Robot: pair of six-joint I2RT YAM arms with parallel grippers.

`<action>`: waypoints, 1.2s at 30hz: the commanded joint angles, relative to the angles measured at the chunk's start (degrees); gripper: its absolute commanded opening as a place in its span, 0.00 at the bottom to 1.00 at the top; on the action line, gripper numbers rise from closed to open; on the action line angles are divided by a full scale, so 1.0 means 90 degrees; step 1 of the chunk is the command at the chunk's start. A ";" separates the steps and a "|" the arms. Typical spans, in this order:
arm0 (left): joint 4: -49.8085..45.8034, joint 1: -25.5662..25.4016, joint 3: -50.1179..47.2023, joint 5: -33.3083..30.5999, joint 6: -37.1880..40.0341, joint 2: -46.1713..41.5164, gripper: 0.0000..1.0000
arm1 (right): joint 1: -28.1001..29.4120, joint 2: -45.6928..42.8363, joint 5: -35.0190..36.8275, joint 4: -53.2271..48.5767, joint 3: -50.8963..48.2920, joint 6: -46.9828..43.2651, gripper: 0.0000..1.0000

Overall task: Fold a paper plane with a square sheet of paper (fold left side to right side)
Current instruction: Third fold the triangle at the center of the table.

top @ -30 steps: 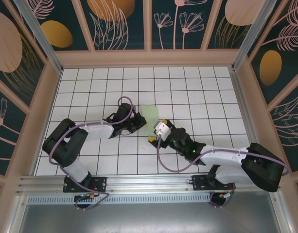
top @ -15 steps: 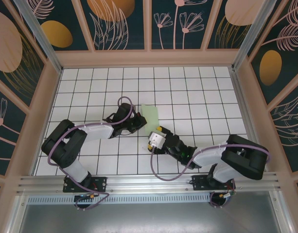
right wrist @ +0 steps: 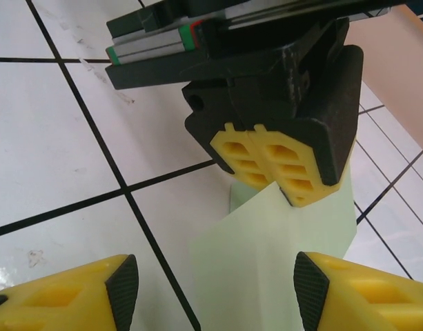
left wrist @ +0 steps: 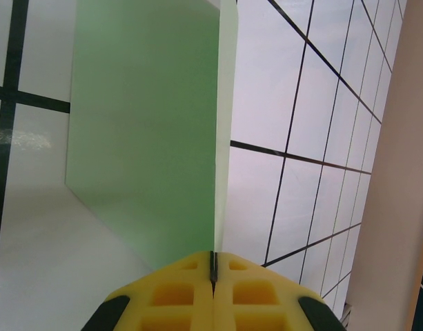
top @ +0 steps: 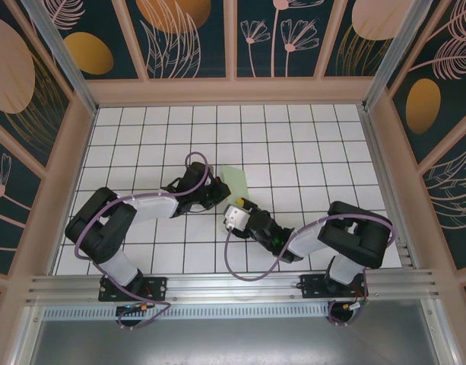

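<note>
The left claw is pressed shut, with the square sheet of paper pinched in it over the white tiles. The right claw, spread but narrowed a little, has been brought close to the paper's near end. A 2nd grip seems planned.

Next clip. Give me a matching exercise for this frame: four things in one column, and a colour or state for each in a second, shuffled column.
Column one:
1. left pincer
2. right pincer
3. sheet of paper
4. table

Column two:
A. pale mint green
B. white tiles with black lines
C. open, yellow fingers apart
D. shut on the sheet's edge

Pairs: 1-D, 2-C, 3-A, 4-B
</note>
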 commanded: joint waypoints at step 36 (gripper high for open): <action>-0.0018 -0.0075 0.0089 0.0056 -0.0025 0.0186 0.00 | -0.0005 -0.0206 -0.0026 -0.0440 0.0353 0.0335 0.00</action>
